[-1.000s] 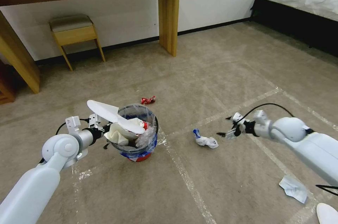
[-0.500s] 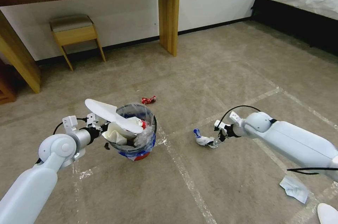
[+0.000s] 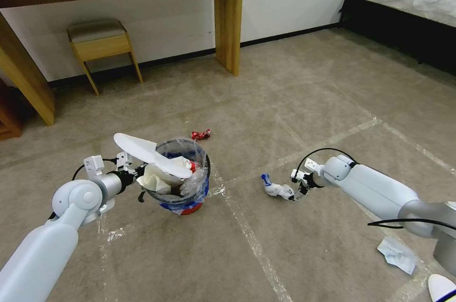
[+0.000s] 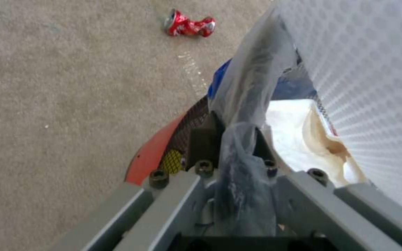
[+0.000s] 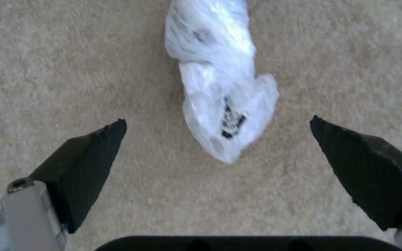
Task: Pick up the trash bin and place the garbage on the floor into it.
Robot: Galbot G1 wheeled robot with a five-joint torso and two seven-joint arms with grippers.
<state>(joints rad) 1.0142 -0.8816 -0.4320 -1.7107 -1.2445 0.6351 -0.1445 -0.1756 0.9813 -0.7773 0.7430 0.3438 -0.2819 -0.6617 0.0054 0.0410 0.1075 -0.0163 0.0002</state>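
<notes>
The left gripper point(image 3: 138, 174) pinches the trash bin point(image 3: 183, 176) by its rim; the right gripper point(image 5: 217, 134) hangs spread over a crumpled plastic wrapper point(image 5: 220, 83).

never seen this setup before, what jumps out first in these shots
The overfull trash bin stands out, clamped at its rim by the left gripper, a white slipper sole lying across its top. To its right, the right gripper hangs low over the carpet, fingers spread wide on either side of a crumpled white wrapper. A crushed red can lies on the floor beyond the bin.
</notes>
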